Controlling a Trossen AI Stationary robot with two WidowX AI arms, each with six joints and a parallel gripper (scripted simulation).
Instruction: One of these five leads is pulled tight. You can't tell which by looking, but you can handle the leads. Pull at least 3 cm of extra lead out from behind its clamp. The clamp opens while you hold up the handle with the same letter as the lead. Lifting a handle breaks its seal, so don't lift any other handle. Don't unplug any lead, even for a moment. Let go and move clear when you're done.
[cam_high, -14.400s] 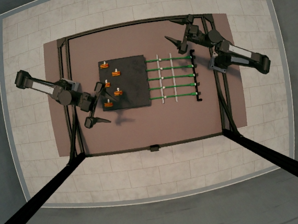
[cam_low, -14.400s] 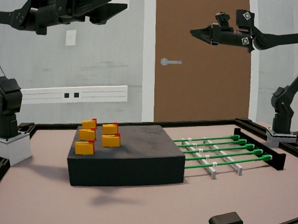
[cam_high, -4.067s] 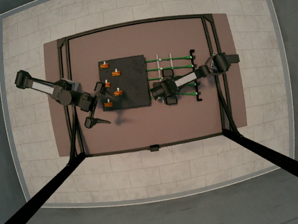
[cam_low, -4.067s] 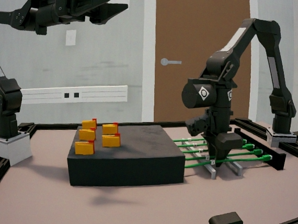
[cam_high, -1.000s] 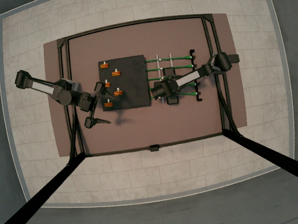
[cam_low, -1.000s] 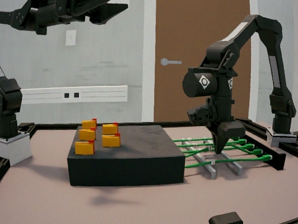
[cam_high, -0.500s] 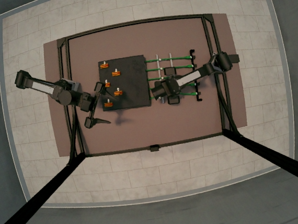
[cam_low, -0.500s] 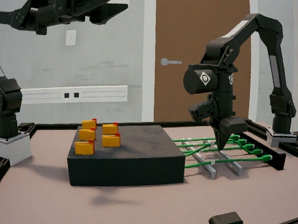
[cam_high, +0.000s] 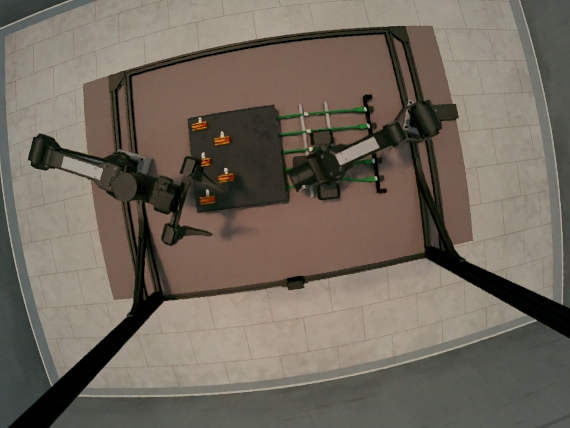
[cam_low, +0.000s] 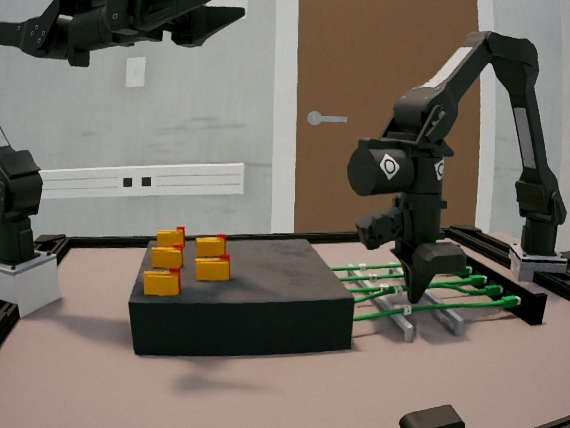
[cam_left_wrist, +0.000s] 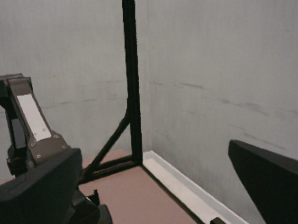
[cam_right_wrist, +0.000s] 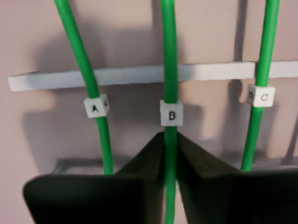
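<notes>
Because a lead's tension has to be felt, the right gripper (cam_high: 326, 165) (cam_low: 414, 299) (cam_right_wrist: 168, 138) seems to pinch lead B (cam_high: 364, 161) (cam_low: 494, 290) (cam_right_wrist: 170, 75), right of centre, its fingers nearly together. Upper left, the left gripper (cam_high: 217, 211) (cam_low: 242, 13) (cam_left_wrist: 156, 151) waits, fingers spread, presumably sparing the orange handles (cam_high: 222, 140) (cam_low: 212, 269) until the letter is known.

Right gripper's fingertips blurred; handle letters too small to read; two green leads hidden under right arm (cam_high: 320, 167).
</notes>
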